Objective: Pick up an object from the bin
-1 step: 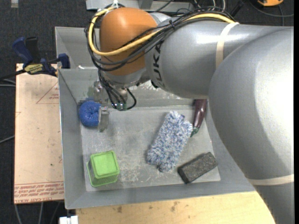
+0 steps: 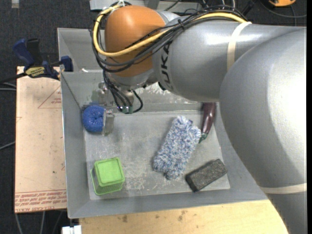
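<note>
Hangs low in the bin (image 2: pixel 71 130), with the hand (image 2: pixel 107 118) right against a blue ball (image 2: pixel 92 118) on its left, probably lined up to take it. Cannot tell if released or clenched: masked by the orange cover (image 2: pixel 129 38). In the near left corner, a green cup (image 2: pixel 107 175). Well to its right, a fuzzy mitt (image 2: pixel 176 147), a grey block (image 2: pixel 206 174), and a purple thing (image 2: pixel 208 117) cut off by the arm.

— Is it well lit?
— Yes, bright and even, from above. The orange cover (image 2: pixel 130 28) carries a soft sheen on top, the grey arm (image 2: pixel 263 96) a broad pale one.
— Shadows?
— The arm dims the far strip of the bin (image 2: pixel 139 150) beneath it; the green cup (image 2: pixel 107 175) throws only a thin one.
</note>
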